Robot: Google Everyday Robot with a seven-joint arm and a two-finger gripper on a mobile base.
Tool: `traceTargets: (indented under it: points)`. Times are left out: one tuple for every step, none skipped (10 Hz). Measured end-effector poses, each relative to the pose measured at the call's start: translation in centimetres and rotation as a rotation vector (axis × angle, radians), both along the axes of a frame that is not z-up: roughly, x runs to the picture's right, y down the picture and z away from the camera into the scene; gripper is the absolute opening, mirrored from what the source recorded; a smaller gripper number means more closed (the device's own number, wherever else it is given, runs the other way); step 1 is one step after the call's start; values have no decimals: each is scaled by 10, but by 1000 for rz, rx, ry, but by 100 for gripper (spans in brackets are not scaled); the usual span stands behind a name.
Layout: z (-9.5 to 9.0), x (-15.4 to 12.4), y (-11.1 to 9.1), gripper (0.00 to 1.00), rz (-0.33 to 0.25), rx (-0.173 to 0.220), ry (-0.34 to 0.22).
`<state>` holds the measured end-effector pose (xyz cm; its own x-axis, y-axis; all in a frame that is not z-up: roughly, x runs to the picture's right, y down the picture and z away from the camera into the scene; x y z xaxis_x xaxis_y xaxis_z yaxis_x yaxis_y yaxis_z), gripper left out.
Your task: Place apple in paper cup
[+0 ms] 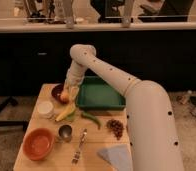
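No brand, label or readable writing anywhere in frame.

Apple (64, 96) sits left of centre, just at the tip of the gripper (69, 92), which reaches down from the big white arm (136, 100) w/ the apple right against its fingers; can't tell if the fingers are clamped on it or just touching — the tip merges w/ the fruit. Apple is over the near edge of a dark red bowl (56, 90) at the table's upper left, just left of the green tray (101, 95).

Below it: white paper cup (45, 108) at left, apart from the apple; banana (65, 114) just under the apple; green pepper (91, 119) right of the banana; small metal cup (65, 132) and fork (79, 146) lower centre; orange bowl (38, 143) lower left; brownish cluster (115, 127), can't tell what, near the arm; pale blue cloth (116, 156) at the bottom.

Hidden/cut off: arm covers the right side of the wooden table (51, 162) and runs out the bottom edge; dark bowl partly behind gripper; cloth partly cut by the frame.
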<state>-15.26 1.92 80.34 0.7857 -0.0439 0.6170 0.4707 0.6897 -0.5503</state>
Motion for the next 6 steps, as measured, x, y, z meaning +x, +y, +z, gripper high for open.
traceTargets:
  points:
    - [1, -12, 0, 0, -15, -1, -12]
    - [1, -28, -1, 0, -30, -3, -25]
    - [1, -37, -1, 0, -42, -5, -33]
    - [1, -47, 0, 0, -56, -7, -44]
    - [1, -55, 1, 0, -69, -11, -56]
    - [1, -61, 2, 0, -76, -14, -68]
